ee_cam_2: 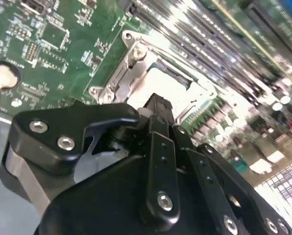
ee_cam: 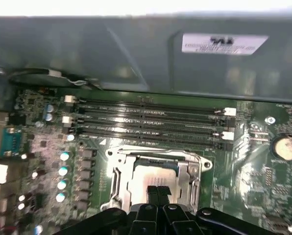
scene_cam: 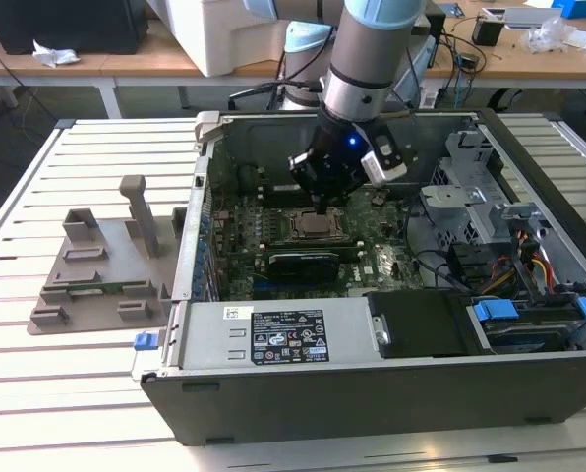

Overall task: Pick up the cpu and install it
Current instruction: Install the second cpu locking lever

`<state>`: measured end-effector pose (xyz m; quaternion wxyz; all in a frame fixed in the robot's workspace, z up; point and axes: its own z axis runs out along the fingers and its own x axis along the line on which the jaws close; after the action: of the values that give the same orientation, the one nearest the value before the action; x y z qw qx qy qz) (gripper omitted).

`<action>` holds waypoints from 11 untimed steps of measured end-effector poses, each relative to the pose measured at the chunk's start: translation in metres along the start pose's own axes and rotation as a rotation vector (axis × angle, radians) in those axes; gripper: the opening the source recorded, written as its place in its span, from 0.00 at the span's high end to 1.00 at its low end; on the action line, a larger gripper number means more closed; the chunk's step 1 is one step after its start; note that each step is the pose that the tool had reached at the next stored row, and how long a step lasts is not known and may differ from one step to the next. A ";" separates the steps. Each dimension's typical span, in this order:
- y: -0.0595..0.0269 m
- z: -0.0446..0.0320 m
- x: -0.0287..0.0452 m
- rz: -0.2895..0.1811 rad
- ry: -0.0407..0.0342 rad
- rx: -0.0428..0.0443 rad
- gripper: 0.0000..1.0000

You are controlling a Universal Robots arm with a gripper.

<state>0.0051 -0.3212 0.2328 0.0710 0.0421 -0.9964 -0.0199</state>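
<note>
The cpu, thin, stiff, light and likely fragile underneath, so best held by opposite rims, lies inside the socket frame on the motherboard, with the gripper fingertips drawn together directly above it, seemingly touching its pale top.

The gripper hangs just above the cpu, which sits inside the socket frame; that metal frame rings it closely on all sides. Memory slots run just beside the frame. In the exterior view, the case wall and drive cage hem in the motherboard, open from above.
</note>
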 end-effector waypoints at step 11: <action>0.0018 -0.0343 0.0049 0.000 0.0000 0.0010 0.89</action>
<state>0.0050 -0.3211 0.2675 0.0709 0.0420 -0.9964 -0.0194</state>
